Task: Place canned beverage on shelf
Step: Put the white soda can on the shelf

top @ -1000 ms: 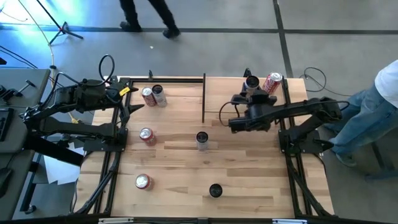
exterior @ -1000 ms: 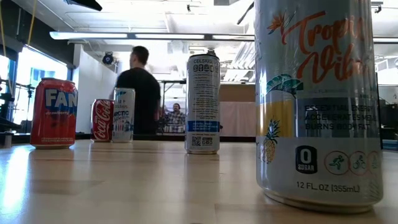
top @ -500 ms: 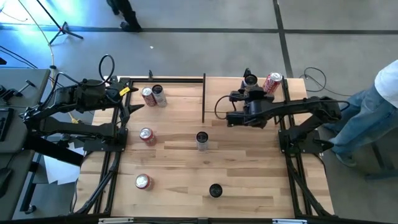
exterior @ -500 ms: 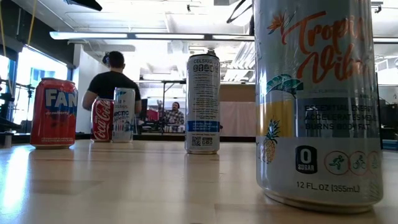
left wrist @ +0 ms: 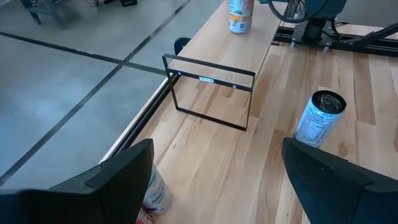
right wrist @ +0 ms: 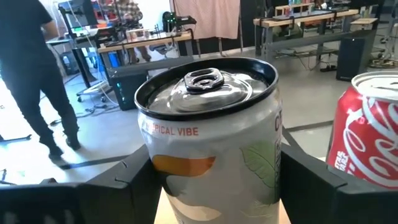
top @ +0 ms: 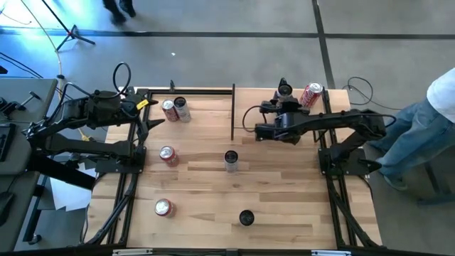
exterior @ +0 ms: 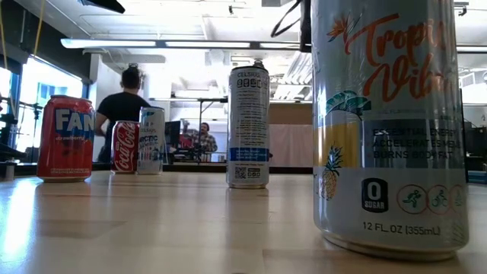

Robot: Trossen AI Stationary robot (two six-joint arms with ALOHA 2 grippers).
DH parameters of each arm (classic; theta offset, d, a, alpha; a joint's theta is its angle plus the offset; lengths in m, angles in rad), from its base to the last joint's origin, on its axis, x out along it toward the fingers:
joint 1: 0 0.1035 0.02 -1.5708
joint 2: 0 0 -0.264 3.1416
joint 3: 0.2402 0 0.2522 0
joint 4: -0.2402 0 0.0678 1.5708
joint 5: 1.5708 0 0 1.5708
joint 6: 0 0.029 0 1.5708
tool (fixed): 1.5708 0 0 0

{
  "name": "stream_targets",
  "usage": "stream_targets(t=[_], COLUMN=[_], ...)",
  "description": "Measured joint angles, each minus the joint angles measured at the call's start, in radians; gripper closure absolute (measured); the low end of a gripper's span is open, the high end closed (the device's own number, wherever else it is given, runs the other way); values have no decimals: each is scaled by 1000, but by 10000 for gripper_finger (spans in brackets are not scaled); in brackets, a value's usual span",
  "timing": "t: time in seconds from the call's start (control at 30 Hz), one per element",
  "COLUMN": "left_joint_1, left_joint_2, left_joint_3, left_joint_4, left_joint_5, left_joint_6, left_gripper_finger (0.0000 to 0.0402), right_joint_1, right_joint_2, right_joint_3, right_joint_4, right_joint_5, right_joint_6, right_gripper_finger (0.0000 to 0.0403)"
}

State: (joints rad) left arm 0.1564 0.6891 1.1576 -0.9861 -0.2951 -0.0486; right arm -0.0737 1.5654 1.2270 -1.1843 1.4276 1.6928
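Though flanked by cola can [right wrist: 367, 134], Tropical Vibe can [right wrist: 214, 149].

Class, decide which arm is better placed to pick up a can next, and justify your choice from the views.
Left. The right gripper sits at the far edge with a pale can gripped in its jaws. The left gripper waits at the table's left side, open, holding nothing.
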Motion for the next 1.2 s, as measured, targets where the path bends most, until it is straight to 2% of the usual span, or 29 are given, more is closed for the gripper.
stream_targets(t=[0.3, 0.73, 1.2], left_joint_1=[0, 0, 0], left_joint_2=[0, 0, 0], left_joint_3=[0, 0, 0], left_joint_4=[0, 0, 0], left_joint_5=[0, 0, 0], left_joint_6=[0, 0, 0], left_gripper_finger=[67, 67, 67], right_joint_1=[-35, -84, -84], right_joint_2=[2, 0, 0], right_joint_3=[0, 1, 1], right_joint_4=[8, 112, 111], right_joint_5=[-21, -42, -53], right_joint_6=[-12, -146, -142], right_gripper_finger=[157, 157, 157])
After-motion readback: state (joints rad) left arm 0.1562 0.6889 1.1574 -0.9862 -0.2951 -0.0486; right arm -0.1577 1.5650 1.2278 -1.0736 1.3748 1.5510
